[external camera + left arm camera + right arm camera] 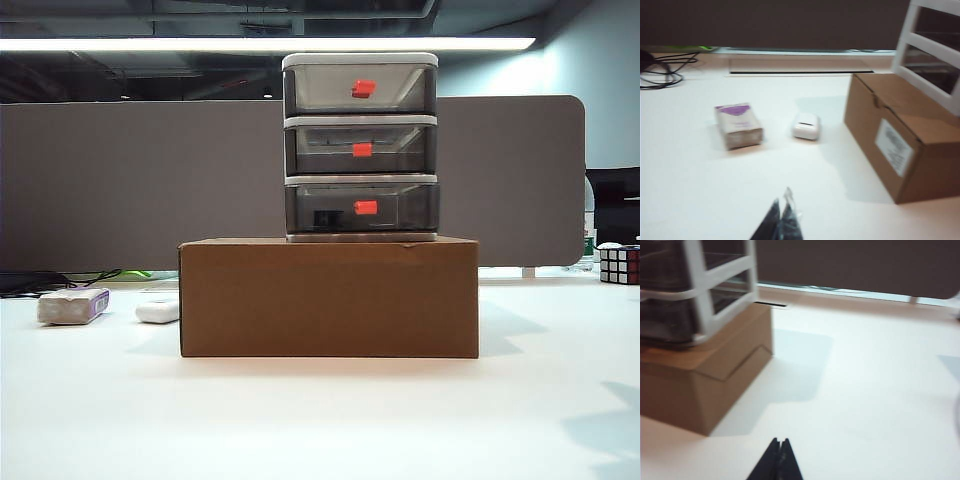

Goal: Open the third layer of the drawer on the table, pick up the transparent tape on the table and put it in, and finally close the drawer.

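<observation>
The drawer [360, 146] stood on a cardboard box [328, 296] on the table [300, 420], its third layer [362, 207] pushed in with a dark item inside. The left gripper [782, 209] and right gripper [779, 444] hung above the table, fingertips together, holding nothing.

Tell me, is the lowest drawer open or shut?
Shut: the lowest drawer sits level with the two drawers above it, and a dark thing shows inside.
</observation>
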`<state>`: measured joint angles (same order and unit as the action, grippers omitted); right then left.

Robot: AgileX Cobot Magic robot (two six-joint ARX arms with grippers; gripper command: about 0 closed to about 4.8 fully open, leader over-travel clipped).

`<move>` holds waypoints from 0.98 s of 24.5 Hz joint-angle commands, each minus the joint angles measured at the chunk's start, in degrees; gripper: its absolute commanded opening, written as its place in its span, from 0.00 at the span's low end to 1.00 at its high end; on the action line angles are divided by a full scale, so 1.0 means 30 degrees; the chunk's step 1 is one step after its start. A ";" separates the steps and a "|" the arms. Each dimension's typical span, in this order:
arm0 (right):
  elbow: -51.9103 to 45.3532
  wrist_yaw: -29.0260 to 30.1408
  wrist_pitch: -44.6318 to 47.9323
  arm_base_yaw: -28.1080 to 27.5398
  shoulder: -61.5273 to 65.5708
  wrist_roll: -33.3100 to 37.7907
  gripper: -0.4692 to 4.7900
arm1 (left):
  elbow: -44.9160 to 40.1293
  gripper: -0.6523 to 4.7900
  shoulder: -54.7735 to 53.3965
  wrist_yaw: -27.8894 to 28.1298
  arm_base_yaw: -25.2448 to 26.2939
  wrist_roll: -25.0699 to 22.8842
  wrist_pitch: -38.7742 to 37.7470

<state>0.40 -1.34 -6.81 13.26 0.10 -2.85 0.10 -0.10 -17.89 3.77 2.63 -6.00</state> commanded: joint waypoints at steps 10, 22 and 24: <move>-0.0124 0.0335 0.0437 -0.1166 -0.0044 -0.0058 0.08 | 0.0109 0.11 -0.0007 0.0204 0.2251 0.1268 0.0823; -0.0117 -0.1231 0.0823 -0.1166 -0.0044 -0.0051 0.08 | 0.0109 0.11 -0.0007 0.1734 0.1122 0.2346 0.0758; -0.0117 -0.1231 0.0823 -0.1166 -0.0044 -0.0058 0.08 | 0.0109 0.11 -0.0007 0.1749 0.0510 0.2331 0.0765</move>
<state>0.40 -4.73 -5.34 9.78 0.10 -2.85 0.10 -0.10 -12.82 6.26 9.52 -4.51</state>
